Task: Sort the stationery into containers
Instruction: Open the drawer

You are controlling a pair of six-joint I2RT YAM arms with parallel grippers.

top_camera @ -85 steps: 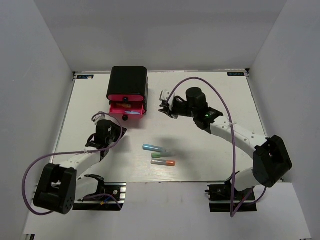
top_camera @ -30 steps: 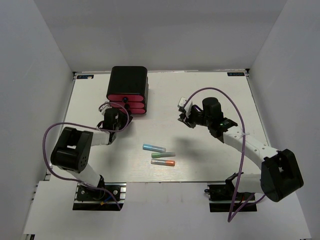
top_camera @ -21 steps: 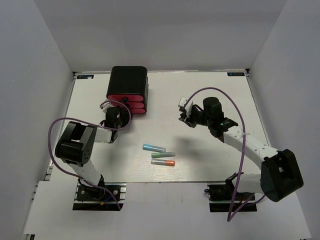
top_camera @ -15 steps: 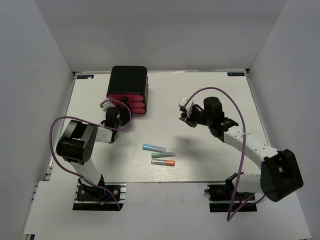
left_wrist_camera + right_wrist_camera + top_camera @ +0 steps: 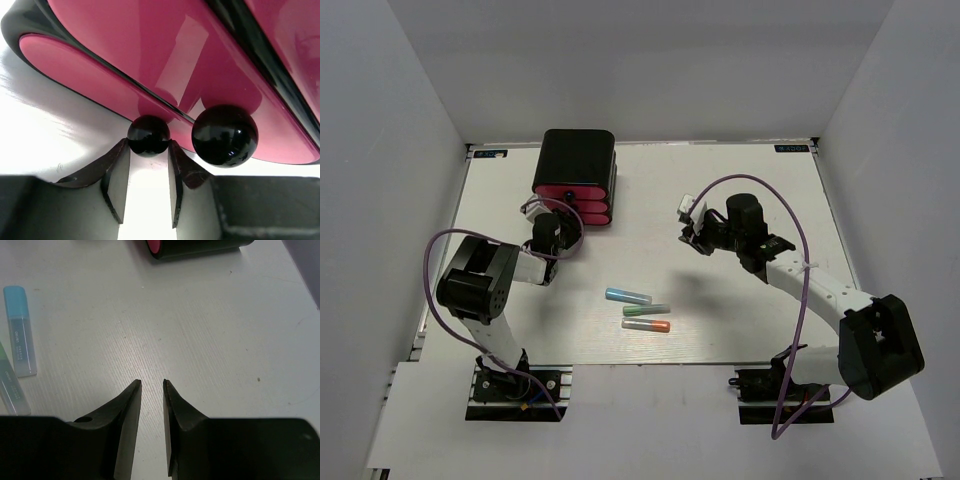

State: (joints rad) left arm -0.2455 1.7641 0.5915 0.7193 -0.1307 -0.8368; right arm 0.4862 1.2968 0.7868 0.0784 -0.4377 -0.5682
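The black box (image 5: 578,160) with three pink drawers stands at the back left, all drawers shut. My left gripper (image 5: 564,222) is at its front. In the left wrist view its fingers (image 5: 116,172) clasp the small black knob (image 5: 148,136) of the lowest drawer, with a second knob (image 5: 224,135) beside it. A light blue stick (image 5: 627,296), a green stick (image 5: 646,310) and a grey stick with an orange tip (image 5: 646,325) lie mid-table. My right gripper (image 5: 687,236) hovers right of the box, empty, jaws a narrow gap apart (image 5: 151,384). The other stationery is out of view.
The right wrist view shows the light blue stick (image 5: 20,330) and the green stick (image 5: 9,385) at the left, and the box's corner (image 5: 200,247) at the top. Grey walls enclose the white table (image 5: 770,180).
The open drawer has been pushed shut, with my left gripper at its knob. My right gripper moved back to the right, away from the box. Little has moved in the last second.
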